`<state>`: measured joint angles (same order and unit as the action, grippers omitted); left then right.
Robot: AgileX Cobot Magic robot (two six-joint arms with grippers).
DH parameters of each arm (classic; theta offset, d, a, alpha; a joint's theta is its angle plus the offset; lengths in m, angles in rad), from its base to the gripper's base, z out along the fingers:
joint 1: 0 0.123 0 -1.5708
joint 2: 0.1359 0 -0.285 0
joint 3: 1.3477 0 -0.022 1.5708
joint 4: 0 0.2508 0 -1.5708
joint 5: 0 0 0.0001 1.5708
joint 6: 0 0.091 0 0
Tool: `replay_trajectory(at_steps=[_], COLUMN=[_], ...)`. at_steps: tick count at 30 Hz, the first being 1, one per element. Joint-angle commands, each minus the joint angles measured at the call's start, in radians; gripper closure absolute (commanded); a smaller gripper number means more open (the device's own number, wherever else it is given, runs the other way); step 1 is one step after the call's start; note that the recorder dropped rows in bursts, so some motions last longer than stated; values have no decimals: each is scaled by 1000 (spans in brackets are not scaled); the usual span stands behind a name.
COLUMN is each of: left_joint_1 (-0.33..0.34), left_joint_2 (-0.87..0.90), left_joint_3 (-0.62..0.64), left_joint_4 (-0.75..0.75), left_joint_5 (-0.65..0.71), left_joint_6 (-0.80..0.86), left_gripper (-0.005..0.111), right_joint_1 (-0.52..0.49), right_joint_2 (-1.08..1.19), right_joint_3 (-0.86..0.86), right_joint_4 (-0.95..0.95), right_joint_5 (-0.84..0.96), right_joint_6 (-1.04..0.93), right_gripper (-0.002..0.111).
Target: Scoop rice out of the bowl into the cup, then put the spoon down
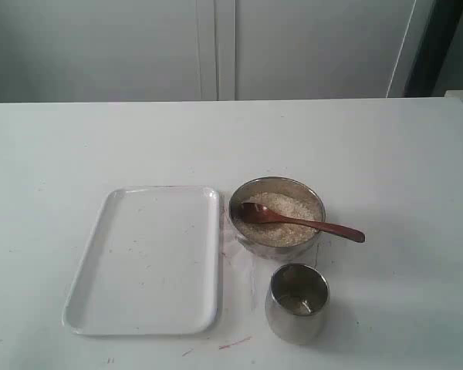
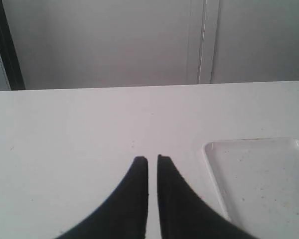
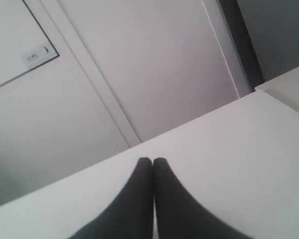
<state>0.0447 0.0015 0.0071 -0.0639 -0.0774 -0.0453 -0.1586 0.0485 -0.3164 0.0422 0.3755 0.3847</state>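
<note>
The steel bowl (image 1: pixel 238 204) stands right of the table's middle, filled with a pale heap of rice (image 1: pixel 293 206). The dark wooden spoon (image 1: pixel 309 224) lies in it, its oval end on the rice and its handle sticking out over the rim to the right. Just in front stands the small steel cup (image 1: pixel 296 302), upright. Neither arm shows in the exterior view. My left gripper (image 2: pixel 153 159) hangs over bare table, its fingers nearly together and holding nothing. The fingers of my right gripper (image 3: pixel 152 160) touch, also holding nothing, away from the bowl.
A white rectangular tray (image 1: pixel 147 258) lies left of the bowl, and its corner (image 2: pixel 259 174) shows beside my left gripper. A white wall with cabinet panels runs behind the table's far edge.
</note>
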Motion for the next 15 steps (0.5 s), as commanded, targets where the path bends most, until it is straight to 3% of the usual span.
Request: replay_trajectory(at_steps=[1,6,9,15], left_joint_1=[-1,-1,-1,-1], left_joint_2=[-1,-1,-1,-1], left_joint_3=[-7,-7,-7,-7], left_joint_4=[-3,-3,-3,-3], left_joint_5=[-4,-4,-4,-4], left_joint_6=[-4,-4,-4,-4], left_gripper=[92,92,92,92], right_joint_1=[1,1,31,245], right_joint_2=[140,361,456,685], right_joint_3=[-221,-427,-475,-546], right_joint_4=[-10,118,222,191], right_joint_5=[267,601,685,710], right_joint_6=[-209,-420,-500,-561], right_gripper=[108,108,108,108])
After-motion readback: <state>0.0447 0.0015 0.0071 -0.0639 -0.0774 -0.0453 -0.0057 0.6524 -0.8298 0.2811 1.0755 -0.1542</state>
